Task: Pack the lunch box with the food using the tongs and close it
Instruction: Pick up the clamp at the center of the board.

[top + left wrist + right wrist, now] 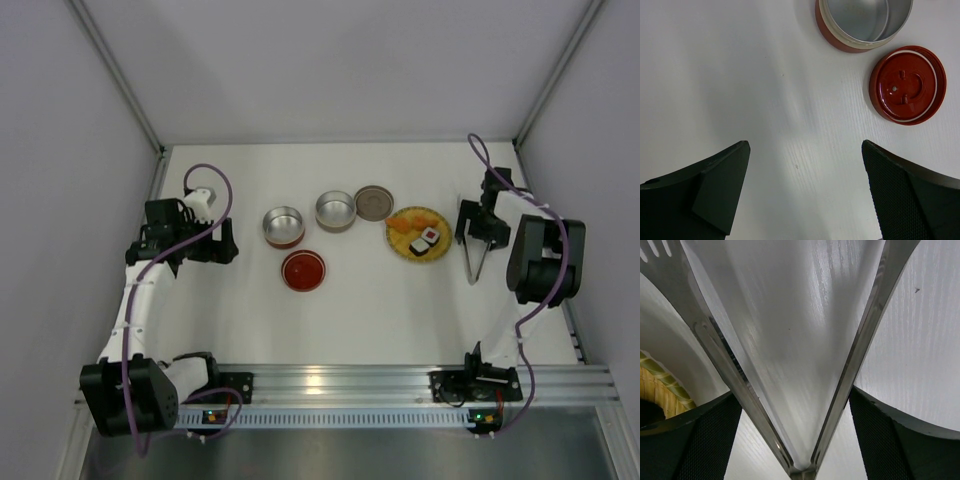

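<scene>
Packing has not begun: all the food sits on the woven plate. The lunch box lies in parts left of the plate, with a plain tier and grey lid nearest it and a red-walled tier and red lid further left. The tongs lie on the tabletop just right of the plate. The right end effector straddles them near the joined end, 1 finger beside each arm; whether it squeezes yet I cannot tell. The left end effector hangs far left of the plate, fingers wide apart, holding nothing. Left to do: lift the tongs, move each piece, stack, close. The tong tips run off the right wrist view, and the pieces on the plate are four.
</scene>
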Action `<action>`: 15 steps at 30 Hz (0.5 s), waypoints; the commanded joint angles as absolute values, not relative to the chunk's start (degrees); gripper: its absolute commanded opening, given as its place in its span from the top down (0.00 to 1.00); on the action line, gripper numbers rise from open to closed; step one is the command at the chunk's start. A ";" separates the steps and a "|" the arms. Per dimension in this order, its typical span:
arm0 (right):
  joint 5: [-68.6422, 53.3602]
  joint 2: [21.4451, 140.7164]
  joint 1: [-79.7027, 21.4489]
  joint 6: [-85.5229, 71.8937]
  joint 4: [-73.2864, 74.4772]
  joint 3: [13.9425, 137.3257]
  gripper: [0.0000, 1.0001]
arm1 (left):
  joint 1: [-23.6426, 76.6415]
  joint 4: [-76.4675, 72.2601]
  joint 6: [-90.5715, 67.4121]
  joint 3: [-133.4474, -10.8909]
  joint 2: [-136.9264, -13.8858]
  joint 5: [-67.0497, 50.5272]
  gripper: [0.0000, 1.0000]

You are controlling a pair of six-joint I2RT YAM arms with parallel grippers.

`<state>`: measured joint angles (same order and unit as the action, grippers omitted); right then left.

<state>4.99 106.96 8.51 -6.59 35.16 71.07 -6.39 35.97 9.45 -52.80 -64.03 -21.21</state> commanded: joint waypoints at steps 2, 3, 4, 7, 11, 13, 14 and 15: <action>3.96 109.42 8.00 -6.07 34.37 73.56 0.18 | -6.68 32.96 9.05 -52.03 -64.42 -22.15 0.02; 3.87 109.51 8.00 -5.98 34.37 73.65 0.19 | -6.68 32.96 9.14 -52.03 -64.42 -22.24 0.02; 3.78 109.69 8.00 -5.89 34.45 73.74 0.21 | -6.68 32.96 9.14 -51.94 -64.34 -22.24 0.02; 3.43 110.30 8.00 -5.54 34.89 74.00 0.24 | -6.68 33.05 9.32 -51.94 -64.34 -22.24 0.02; 3.08 110.65 8.00 -5.01 35.50 74.00 0.31 | -6.68 33.05 9.32 -51.94 -64.25 -21.97 0.02; 3.08 110.13 8.09 -4.40 35.68 73.83 0.37 | -6.68 33.13 9.40 -51.94 -64.25 -21.97 0.02; 3.08 109.87 8.17 -4.13 35.77 73.65 0.39 | -6.77 33.22 9.49 -51.94 -64.16 -21.89 0.02; 2.99 109.43 8.26 -4.04 35.95 73.48 0.41 | -6.68 33.22 9.58 -51.86 -64.16 -21.88 0.02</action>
<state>2.42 108.66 8.45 -5.13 35.40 73.17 -6.39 35.94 9.32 -52.47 -64.03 -21.19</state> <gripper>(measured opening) 0.604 0.983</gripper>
